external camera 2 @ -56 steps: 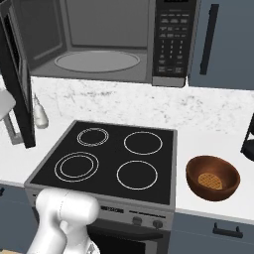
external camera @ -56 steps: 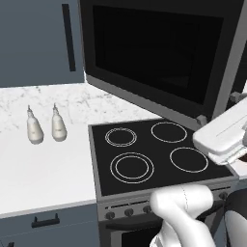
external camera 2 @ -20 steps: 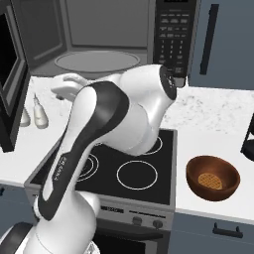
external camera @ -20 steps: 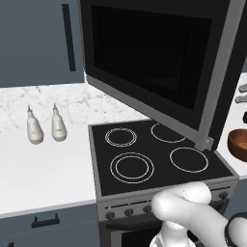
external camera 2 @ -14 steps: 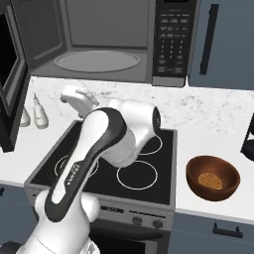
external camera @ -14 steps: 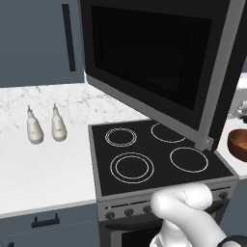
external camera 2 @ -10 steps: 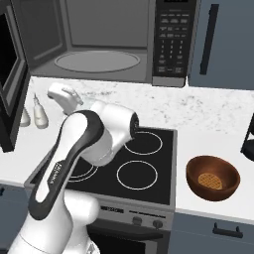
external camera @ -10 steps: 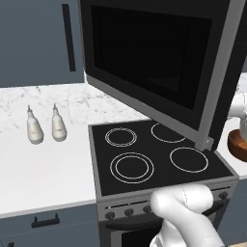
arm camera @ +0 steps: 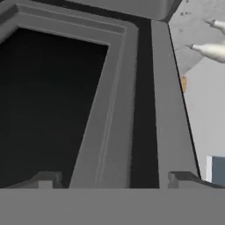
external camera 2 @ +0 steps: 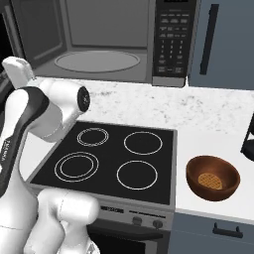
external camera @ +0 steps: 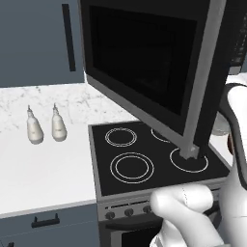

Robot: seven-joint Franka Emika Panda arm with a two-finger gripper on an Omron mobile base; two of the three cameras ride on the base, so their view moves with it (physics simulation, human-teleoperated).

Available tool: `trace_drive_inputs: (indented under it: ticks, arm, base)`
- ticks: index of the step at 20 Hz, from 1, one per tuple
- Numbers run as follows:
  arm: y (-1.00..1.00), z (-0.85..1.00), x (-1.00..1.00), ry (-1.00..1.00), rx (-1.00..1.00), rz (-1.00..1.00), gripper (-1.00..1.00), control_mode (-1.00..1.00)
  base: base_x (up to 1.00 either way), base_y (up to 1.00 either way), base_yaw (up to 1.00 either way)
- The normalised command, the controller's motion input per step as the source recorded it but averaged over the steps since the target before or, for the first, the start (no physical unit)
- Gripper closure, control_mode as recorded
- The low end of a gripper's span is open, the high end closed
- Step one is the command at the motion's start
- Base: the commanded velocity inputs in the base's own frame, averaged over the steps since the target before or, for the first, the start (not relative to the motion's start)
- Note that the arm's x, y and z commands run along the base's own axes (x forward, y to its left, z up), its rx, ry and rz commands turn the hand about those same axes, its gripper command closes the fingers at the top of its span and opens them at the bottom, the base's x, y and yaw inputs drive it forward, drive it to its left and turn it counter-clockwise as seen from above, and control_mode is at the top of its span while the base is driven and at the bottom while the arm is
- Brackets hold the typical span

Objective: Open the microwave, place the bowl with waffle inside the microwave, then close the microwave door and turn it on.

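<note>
- Reddish-brown wood: the bowl (external camera 2: 213, 177) sitting on the white counter (external camera 2: 208, 134) just right of the black stovetop (external camera 2: 111, 159), holding a round golden waffle (external camera 2: 206, 179) at its bottom, well apart from the arm.
- Standing wide open: the microwave door (external camera: 152, 67), swinging out over the right half of the stovetop (external camera: 153, 159) in the left base view, dark glass window facing the camera, grey frame edge reaching down toward the near right ring.
- Showing the grey cavity of the microwave (external camera 2: 106, 39) with the round turntable (external camera 2: 96, 61) lying bare, dark button panel (external camera 2: 169, 42) sitting at the right side.
- Reaching up and left in the right base view: the white arm (external camera 2: 42, 114), bending past the stove's left edge toward the open door.
- Looking along the gripper (arm camera: 115, 179) in the hand view: two grey fingertips (arm camera: 182, 178) rising well apart at the bottom, spread wide, with the door's grey frame (arm camera: 167, 92) and dark glass (arm camera: 48, 101) close ahead between them; touching or not, impossible to tell.
- Standing upright side by side on the counter left of the stove: two pale shakers (external camera: 46, 129), near the marble backsplash.
- Hanging above the counter on both sides: blue-grey cabinets (external camera 2: 225, 44) with dark handles.
</note>
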Motion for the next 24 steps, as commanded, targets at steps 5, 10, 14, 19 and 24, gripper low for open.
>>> trace_drive_inputs:
  ticks: [5,10,14,19,24]
  arm:
    - [1.00,0.09,0.00,0.40,0.00,0.17,-1.00,-1.00]
    - [0.69,-0.06,0.03,0.21,0.00,0.02,-1.00,-1.00]
    - [-0.79,-0.05,-0.45,-0.05,-0.02,-0.09,-1.00,-1.00]
    - [-1.00,-0.01,-0.49,-0.14,0.00,-0.15,-1.00,-1.00]
    - [-1.00,-0.06,-0.35,-0.11,-0.02,-0.16,-1.00,-1.00]
  base:
    - [0.00,0.00,0.00]
    - [0.00,0.00,0.00]
    - [0.00,0.00,0.00]
    - [0.00,0.00,0.00]
    - [0.00,0.00,0.00]
